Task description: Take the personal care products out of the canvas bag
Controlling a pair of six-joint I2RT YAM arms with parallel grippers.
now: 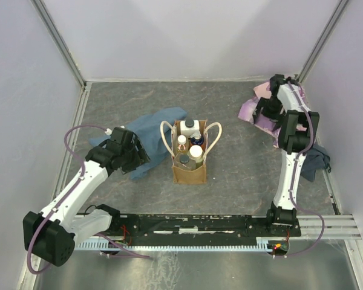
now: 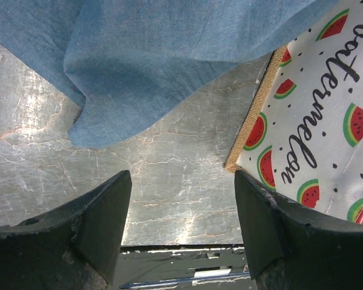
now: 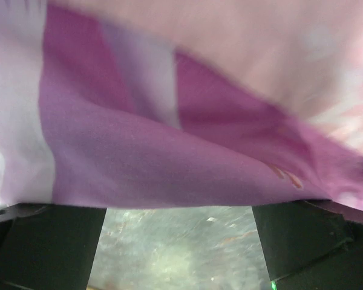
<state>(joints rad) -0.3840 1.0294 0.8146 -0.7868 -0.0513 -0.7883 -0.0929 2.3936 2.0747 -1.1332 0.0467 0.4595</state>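
The canvas bag (image 1: 189, 172) stands upright at the table's middle, its cream handles splayed to both sides. Several personal care products stand inside it: a white bottle with a dark cap (image 1: 189, 127), a pale-capped bottle (image 1: 195, 152) and smaller ones around them. My left gripper (image 1: 141, 157) is raised, just left of the bag, open with nothing between its fingers. In the left wrist view the left gripper (image 2: 181, 181) looks at bare table, with the bag's watermelon-print side (image 2: 327, 121) at the right. My right gripper (image 1: 265, 109) is far right, open over the pink-purple cloth (image 3: 169, 151).
A blue cloth (image 1: 163, 121) lies behind my left gripper and fills the top of the left wrist view (image 2: 169, 54). The pink-purple cloth (image 1: 251, 112) sits at the back right. A dark cloth (image 1: 316, 163) lies by the right wall. Walls enclose three sides.
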